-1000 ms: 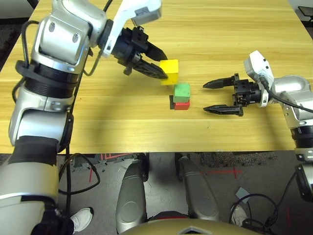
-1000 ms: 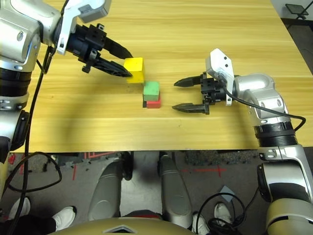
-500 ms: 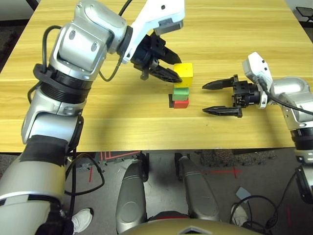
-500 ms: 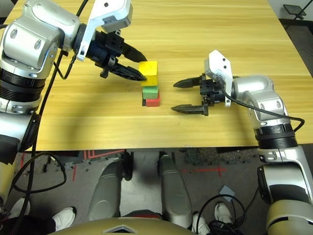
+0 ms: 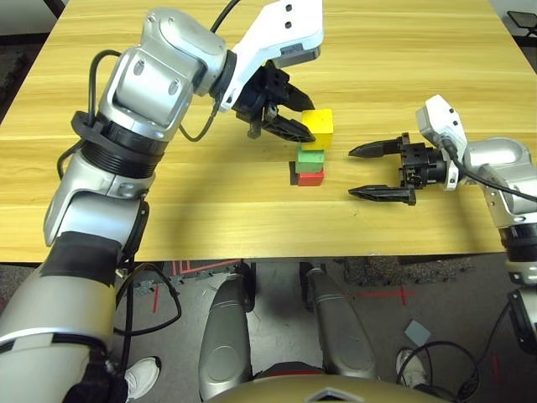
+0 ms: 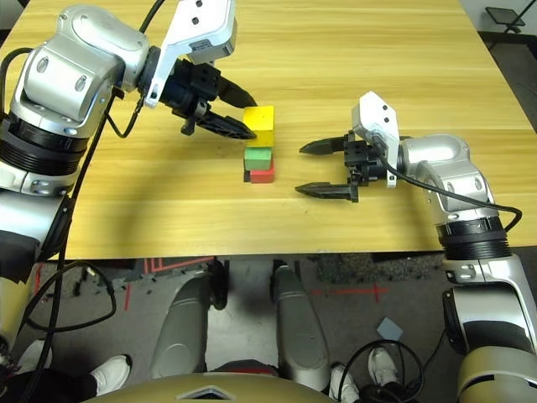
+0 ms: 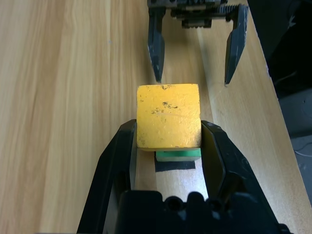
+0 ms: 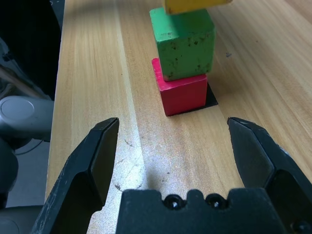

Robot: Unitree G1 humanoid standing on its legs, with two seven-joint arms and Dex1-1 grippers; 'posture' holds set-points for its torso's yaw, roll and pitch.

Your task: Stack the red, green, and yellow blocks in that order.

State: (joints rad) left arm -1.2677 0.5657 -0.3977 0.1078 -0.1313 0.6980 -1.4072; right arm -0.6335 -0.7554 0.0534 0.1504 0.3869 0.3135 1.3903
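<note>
Pincer (image 7: 168,134) grips 1 yellow block (image 7: 168,116) above 1 green block (image 8: 187,46).

I locate the stack on the counter (image 5: 210,227), nearer its front edge than its far end. The bottom block (image 5: 310,179) lies partly over a patch (image 5: 293,174), which extends out at its left side. The middle block (image 5: 310,161) rests on the bottom block, slightly out of line with it. The upper block (image 5: 318,126) is in my left gripper (image 7: 169,122), above the middle block; I cannot confirm contact between these two. The left gripper reaches in from the left and far side. My right gripper (image 5: 351,172) lies to the right of the stack, apart from it.
</note>
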